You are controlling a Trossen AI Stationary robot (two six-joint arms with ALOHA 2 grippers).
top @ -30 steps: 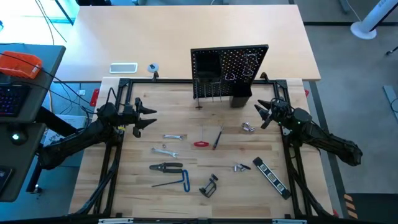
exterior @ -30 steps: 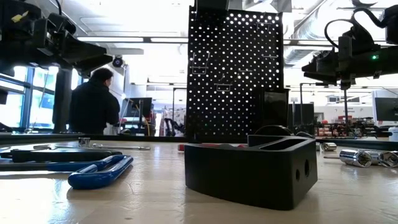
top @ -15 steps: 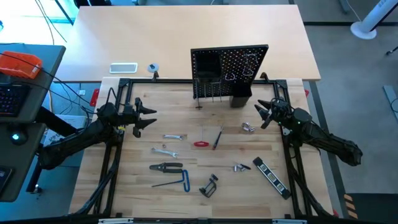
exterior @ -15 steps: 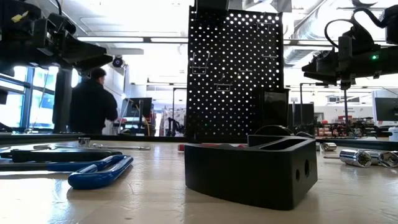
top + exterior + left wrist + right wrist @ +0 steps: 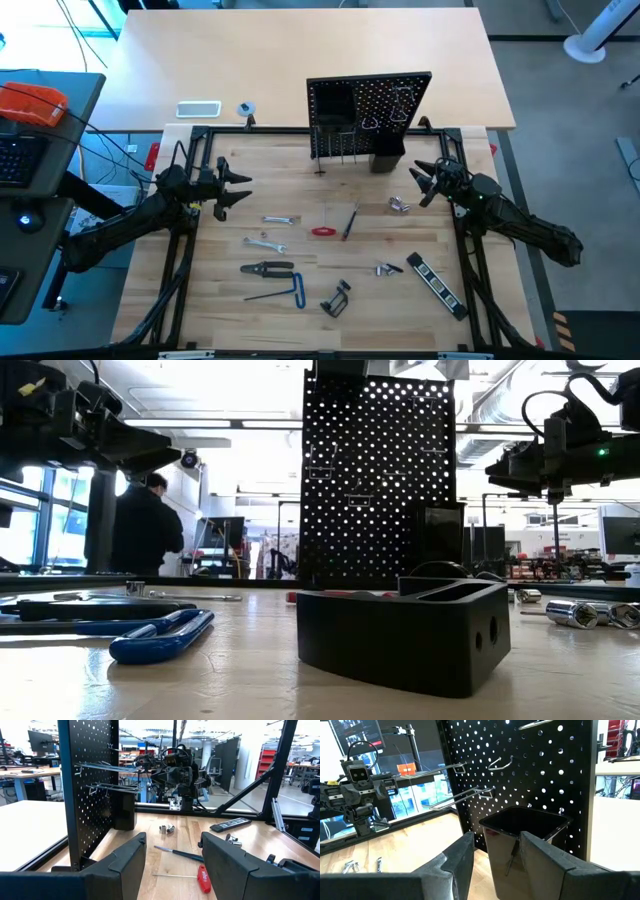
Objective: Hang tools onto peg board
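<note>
Only the person (image 5: 145, 525) seen in the room beyond the table has shifted slightly since a moment earlier; both arms and every tool lie as before. The peg board (image 5: 368, 115), an upright black panel dotted with holes, stands at the far middle edge of the wooden table (image 5: 300, 170), with metal hooks and a small black bin (image 5: 525, 837) on its front. In front of the peg board lie the tools, none hung: a red-handled screwdriver (image 5: 323, 231), a black screwdriver (image 5: 350, 223), silver wrenches (image 5: 278, 219), black pliers (image 5: 267, 267), a blue-handled hex key (image 5: 296, 291), a black clamp (image 5: 336, 298) and a striped bar (image 5: 435, 279). The left gripper (image 5: 238, 189) hovers left of the peg board, fingers apart, empty. The right gripper (image 5: 422, 182) hovers right of it, fingers apart, empty. No writing is legible.
</note>
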